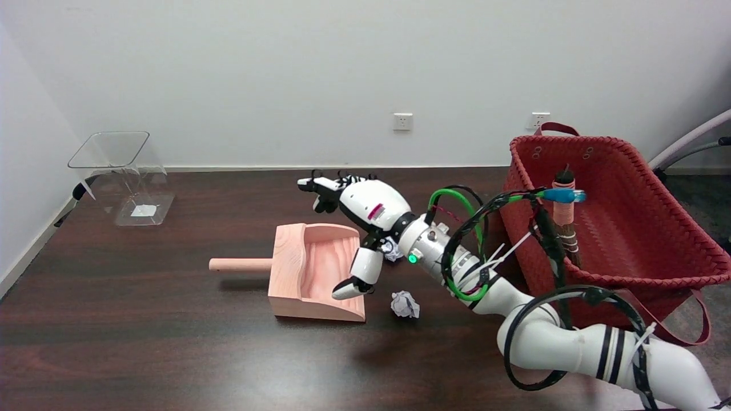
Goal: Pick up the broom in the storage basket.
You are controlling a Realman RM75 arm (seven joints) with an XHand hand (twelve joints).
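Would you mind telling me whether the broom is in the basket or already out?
In: the broom stands upright inside the red basket, untouched.

Looks like plain office or lab test room. Bare white wall behind, two power sockets low on it. Dark brown wood surface pushed against wall. White robot arm with loose green and black cables tied on. Few props set out like for a test: wooden dustpan, paper balls, clear plastic bin, red woven basket. Grey carpet floor at far right.
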